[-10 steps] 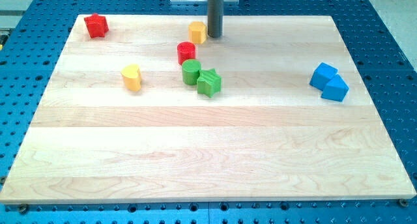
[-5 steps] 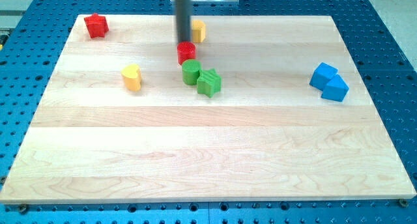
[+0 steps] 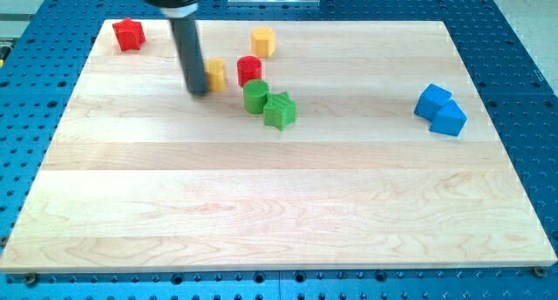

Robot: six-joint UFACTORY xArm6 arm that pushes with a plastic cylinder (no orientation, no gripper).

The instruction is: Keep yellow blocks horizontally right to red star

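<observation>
Tip (image 3: 199, 92) against half-hidden yellow block (image 3: 215, 74)

The rod covers the left part of a yellow block (image 3: 215, 74), so that block's shape cannot be made out, and whether my tip (image 3: 199, 92) touches it cannot be told. The rod's upper end joins a round mount near the view's top edge. The green cylinder (image 3: 255, 97) is partly hidden behind the green star (image 3: 280, 111). The two blue blocks (image 3: 440, 109) overlap, and their exact shapes stay unclear.
</observation>
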